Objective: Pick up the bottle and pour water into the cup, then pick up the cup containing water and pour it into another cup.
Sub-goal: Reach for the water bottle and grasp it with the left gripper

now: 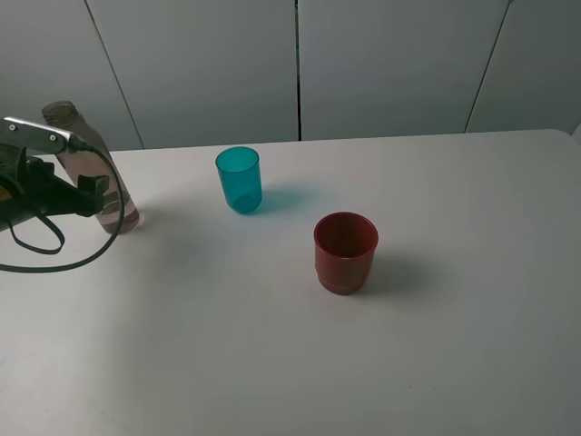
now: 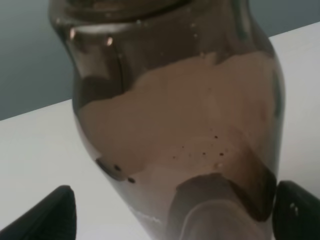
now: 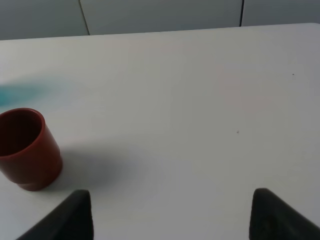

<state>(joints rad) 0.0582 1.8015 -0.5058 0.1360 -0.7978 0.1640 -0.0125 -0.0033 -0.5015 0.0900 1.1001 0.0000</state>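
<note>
Smoky grey-brown plastic comes first on your far left: one bottle, translucent, with its base on the white table toward the back-left corner. Your left gripper is at it, spread wide with the bottle's body between the jaws. One jaw stands clear of the plastic. The other sits just beside it, and you cannot tell whether it touches. Small dark specks dot the bottle's wall, and you cannot tell how much water is inside.

To the right of the bottle, well apart from it, one teal cup stands upright with its mouth up. It is translucent and slim, and you cannot tell whether it holds any water.

Further right and nearer the front edge stands one red cup. It is opaque, wider than the teal one, upright and apart from it. Looking into it, you see only dark red wall.

Your right gripper is outside the high view. Its own camera shows the jaws wide apart over bare table, gripping nothing, with the red cup off to one side ahead of them.

Your count is one bottle, two cups and two grippers.
</note>
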